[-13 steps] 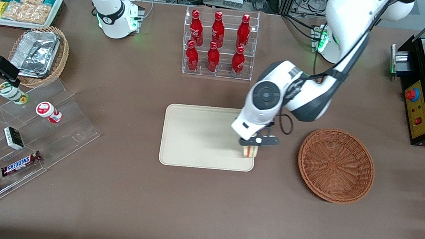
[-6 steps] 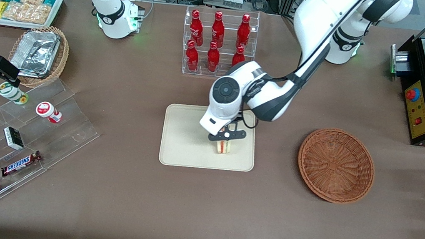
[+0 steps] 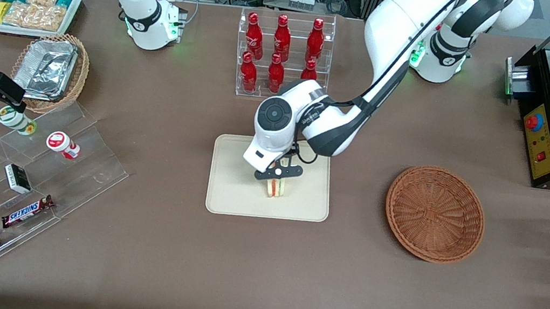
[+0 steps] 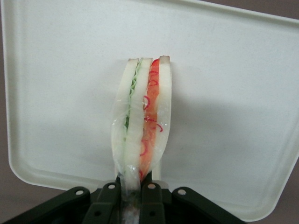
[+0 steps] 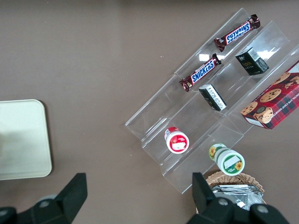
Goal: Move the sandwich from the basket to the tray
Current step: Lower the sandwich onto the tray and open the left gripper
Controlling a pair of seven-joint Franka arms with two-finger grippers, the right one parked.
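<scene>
- The end effector is over the middle of the cream tray, squeezing the sandwich between its fingers.
- The sandwich sticks out from the fingertips, its red and green layers showing.
- The round brown wicker basket sits on the bench beside the tray, toward the working arm's end.

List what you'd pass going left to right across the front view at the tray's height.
Foil-tray basket → white cup → tray → claw gripping the sandwich over the tray → basket
</scene>
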